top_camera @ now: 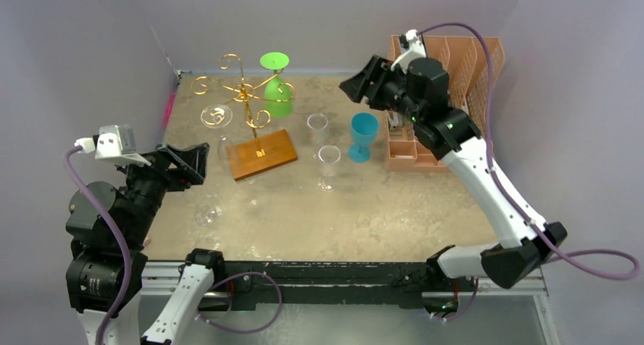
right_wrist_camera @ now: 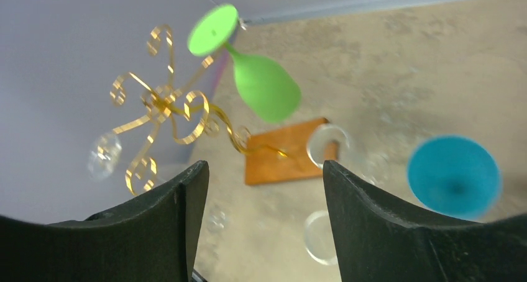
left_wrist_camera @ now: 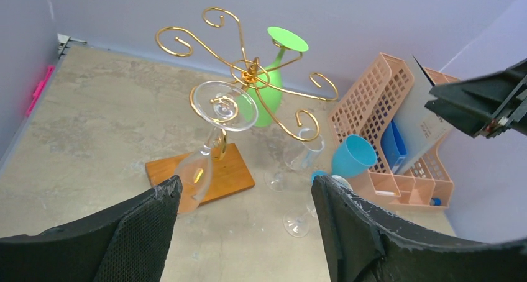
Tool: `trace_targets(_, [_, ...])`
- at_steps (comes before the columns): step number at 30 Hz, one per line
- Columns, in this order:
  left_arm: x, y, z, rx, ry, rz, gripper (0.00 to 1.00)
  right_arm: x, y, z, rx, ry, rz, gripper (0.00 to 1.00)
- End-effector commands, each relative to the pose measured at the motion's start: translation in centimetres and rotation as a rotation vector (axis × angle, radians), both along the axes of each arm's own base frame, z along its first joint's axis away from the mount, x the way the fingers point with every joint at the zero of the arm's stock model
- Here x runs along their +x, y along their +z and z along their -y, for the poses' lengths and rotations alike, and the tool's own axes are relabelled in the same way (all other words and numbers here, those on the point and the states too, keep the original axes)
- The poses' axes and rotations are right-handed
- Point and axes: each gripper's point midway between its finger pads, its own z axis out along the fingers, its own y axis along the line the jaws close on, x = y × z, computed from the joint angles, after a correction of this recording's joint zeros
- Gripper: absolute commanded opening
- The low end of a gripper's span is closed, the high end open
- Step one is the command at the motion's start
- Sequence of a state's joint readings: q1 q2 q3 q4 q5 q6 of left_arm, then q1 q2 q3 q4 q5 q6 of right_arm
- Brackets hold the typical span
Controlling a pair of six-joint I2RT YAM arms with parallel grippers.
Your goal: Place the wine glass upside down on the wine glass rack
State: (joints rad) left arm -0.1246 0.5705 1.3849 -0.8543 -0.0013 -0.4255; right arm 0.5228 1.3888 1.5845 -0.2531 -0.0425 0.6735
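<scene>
Fig. 1. I view the thin gold wire wine glass rack [top_camera: 244,94] on its rectangular brown wooden base [top_camera: 262,153], back left of the stone-patterned table [top_camera: 395,208]. A clear wine glass [left_wrist_camera: 199,164] hangs upside down from a near spiral arm, and a green plastic wine glass [top_camera: 278,96] from a far one. My left gripper [top_camera: 199,163] and right gripper [top_camera: 351,87] both gape wide and hold nothing.

On the mottled tan bench [top_camera: 395,208] I saw a blue goblet [top_camera: 364,128] standing upright, just beside the orange file organiser [top_camera: 402,153] on my right. Left of the goblet stood a farther clear glass [top_camera: 317,125] and a nearer clear glass [top_camera: 329,159], both upright. The organiser held a blue item [left_wrist_camera: 391,142] and a pale sheet [left_wrist_camera: 417,117]. A green goblet [top_camera: 278,102] hung foot-up near the back wall. A pink object [top_camera: 168,109] lay along the bench's far left edge.
</scene>
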Motion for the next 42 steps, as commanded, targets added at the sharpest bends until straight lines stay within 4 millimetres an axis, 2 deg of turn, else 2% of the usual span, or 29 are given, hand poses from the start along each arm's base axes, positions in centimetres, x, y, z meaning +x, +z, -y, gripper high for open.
trace_targets(1, [-1.2, 0.9, 1.0, 0.010, -0.069, 0.030, 0.77, -3.4, -6.0, 2.2, -0.226, 0.040, -0.101, 0.68])
trace_targets(4, [-1.5, 0.8, 1.0, -0.004, -0.068, 0.024, 0.78, -5.7, -8.6, 2.0, -0.341, 0.092, -0.145, 0.63])
trace_targets(8, [-1.8, 0.5, 1.1, -0.026, -0.072, 0.009, 0.78, -7.4, -11.1, 0.7, -0.499, 0.094, -0.148, 0.59])
trace_targets(12, [-1.9, 0.0, 1.1, -0.046, -0.065, -0.016, 0.78, -6.8, -13.0, 0.2, -0.547, 0.069, -0.184, 0.53])
trace_targets(14, [-1.9, -0.2, 1.0, -0.060, -0.054, -0.024, 0.78, -6.2, -13.7, -0.3, -0.550, 0.059, -0.194, 0.42])
trace_targets(17, [-1.6, -0.5, 0.7, -0.090, -0.029, -0.029, 0.77, -5.3, -15.8, -1.1, -0.554, 0.033, -0.252, 0.34])
trace_targets(22, [-0.8, -0.3, 0.5, -0.121, 0.000, -0.027, 0.74, -4.8, -19.4, -2.4, -0.579, 0.052, -0.353, 0.31])
trace_targets(29, [-0.2, 0.2, 0.5, -0.113, -0.001, -0.017, 0.74, -5.1, -21.2, -1.7, -0.654, 0.027, -0.402, 0.32])
trace_targets(36, [0.3, 0.1, 0.6, -0.111, -0.002, -0.007, 0.74, -5.4, -21.1, -1.3, -0.748, 0.044, -0.385, 0.28])
trace_targets(38, [0.3, 0.1, 0.6, -0.114, -0.006, -0.009, 0.74, -5.5, -21.0, -0.9, -0.784, 0.044, -0.382, 0.24])
trace_targets(42, [-0.1, 0.9, 1.4, -0.119, -0.054, 0.001, 0.73, -5.8, -20.6, -0.4, -0.840, 0.055, -0.346, 0.10])
